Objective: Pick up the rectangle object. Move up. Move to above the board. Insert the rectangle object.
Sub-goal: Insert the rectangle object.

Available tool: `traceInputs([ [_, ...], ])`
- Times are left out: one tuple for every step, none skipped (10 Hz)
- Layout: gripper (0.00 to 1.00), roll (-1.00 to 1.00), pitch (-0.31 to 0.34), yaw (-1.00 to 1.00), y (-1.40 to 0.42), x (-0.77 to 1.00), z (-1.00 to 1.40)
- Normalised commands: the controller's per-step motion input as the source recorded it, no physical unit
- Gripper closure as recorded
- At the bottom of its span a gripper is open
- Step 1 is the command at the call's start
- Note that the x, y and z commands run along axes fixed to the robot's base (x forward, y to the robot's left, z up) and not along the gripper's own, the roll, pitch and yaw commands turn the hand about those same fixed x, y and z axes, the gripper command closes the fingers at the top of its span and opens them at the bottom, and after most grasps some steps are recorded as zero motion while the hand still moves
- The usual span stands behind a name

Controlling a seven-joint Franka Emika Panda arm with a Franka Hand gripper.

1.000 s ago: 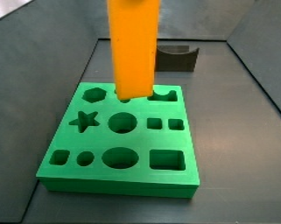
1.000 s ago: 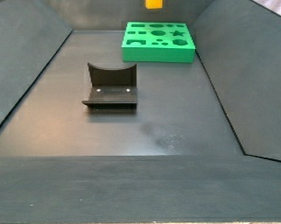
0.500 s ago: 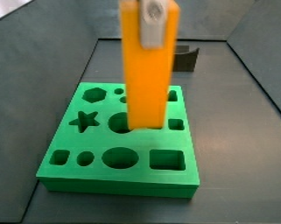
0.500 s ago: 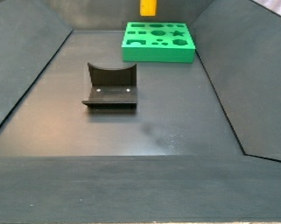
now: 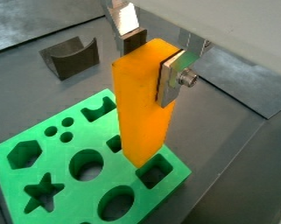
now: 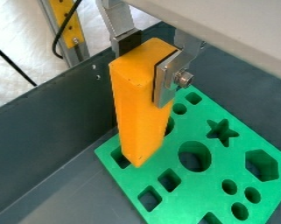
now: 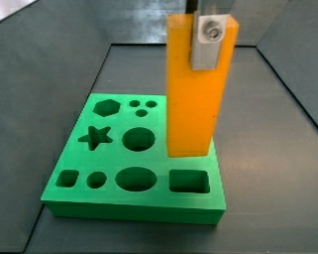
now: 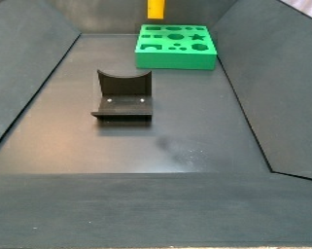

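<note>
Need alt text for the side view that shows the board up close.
A tall plain orange block hangs upright in the pincer, a silver finger plate clamped near its top, its lower end over the thick bright green slab with shaped cut-out holes. The slab sits on a dark walled floor.

— where's the gripper (image 5: 146, 58)?
— clamped on the upright rectangle object (image 7: 197, 94), directly above the board (image 7: 88, 169).
— and the fixture (image 8: 123, 95)?
— on the floor, well apart from the gripper, beyond the board's edge.
</note>
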Motion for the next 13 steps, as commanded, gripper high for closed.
traceInputs([
  [1.00, 0.06, 0.074, -0.17, -0.07, 0.44, 0.00],
  [1.00, 0.05, 0.076, -0.23, -0.09, 0.47, 0.00],
  [1.00, 0.06, 0.084, -0.24, -0.09, 0.50, 0.00],
  [1.00, 0.05, 0.076, -0.24, -0.08, 0.47, 0.00],
  [1.00, 0.05, 0.071, -0.24, -0.10, 0.49, 0.00],
  [1.00, 0.04, 0.076, -0.24, -0.10, 0.52, 0.00],
  [1.00, 0.00, 0.053, -0.20, -0.03, 0.41, 0.00],
  [1.00, 0.00, 0.044, -0.05, 0.00, 0.21, -0.04],
  [1.00, 0.00, 0.010, 0.00, 0.00, 0.02, -0.10],
  [1.00, 0.00, 0.000, 0.08, -0.02, 0.00, -0.17],
  [1.00, 0.00, 0.000, 0.07, -0.01, 0.00, -0.12],
  [1.00, -0.04, 0.000, 0.00, 0.00, 0.00, -0.05],
  [1.00, -0.02, 0.000, 0.00, 0.00, 0.00, -0.09],
])
